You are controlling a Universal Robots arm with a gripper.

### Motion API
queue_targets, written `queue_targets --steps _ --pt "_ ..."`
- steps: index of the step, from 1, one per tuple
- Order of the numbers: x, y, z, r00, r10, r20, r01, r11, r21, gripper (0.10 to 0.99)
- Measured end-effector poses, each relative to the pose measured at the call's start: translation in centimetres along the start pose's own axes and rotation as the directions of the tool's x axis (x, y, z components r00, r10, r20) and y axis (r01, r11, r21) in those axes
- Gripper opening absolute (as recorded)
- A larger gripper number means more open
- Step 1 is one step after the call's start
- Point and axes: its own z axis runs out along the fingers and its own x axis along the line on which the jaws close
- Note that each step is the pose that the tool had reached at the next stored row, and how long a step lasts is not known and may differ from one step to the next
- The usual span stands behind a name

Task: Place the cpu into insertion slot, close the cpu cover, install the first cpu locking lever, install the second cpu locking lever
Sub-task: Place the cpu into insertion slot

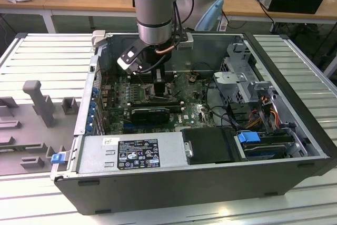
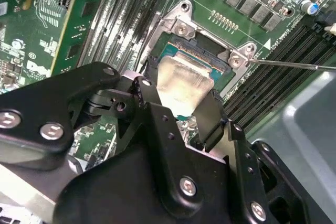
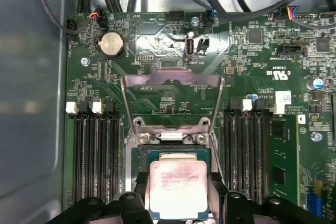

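**Jaws.** My black two-fingered gripper is closed down to the width of the chip. One finger lies against each of two opposite edges of the cpu, a small flat square chip with a pale silver-grey metal top. I read this as a firm side grip with the chip lying level.

**Directly under the jaws.** The insertion slot is a square black-rimmed socket with a dark centre. The chip sits over it, squared to its outline. I cannot tell whether it is fully seated or just above the contacts.

**Just beyond the jaws.** The cpu cover, a thin square frame of silvery-grey metal with a large central window, is swung up and open, clear of the socket. A thin silver metal rod runs away from one socket corner.

**Either side of the jaws.** Long black memory slots flank the socket on the green circuit board.

**Farther out.** In the exterior view, the gripper reaches down into a dark grey open computer case.
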Motion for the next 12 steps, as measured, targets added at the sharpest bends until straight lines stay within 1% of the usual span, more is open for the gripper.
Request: queue_targets --steps 5,12 --pt "0.19 -0.10 0.70 1.0000 0.001 0.0001 -0.001 1.0000 0.000 0.529" --pt "0.19 -0.11 0.75 1.0000 0.001 0.0001 -0.001 1.0000 0.000 0.541"
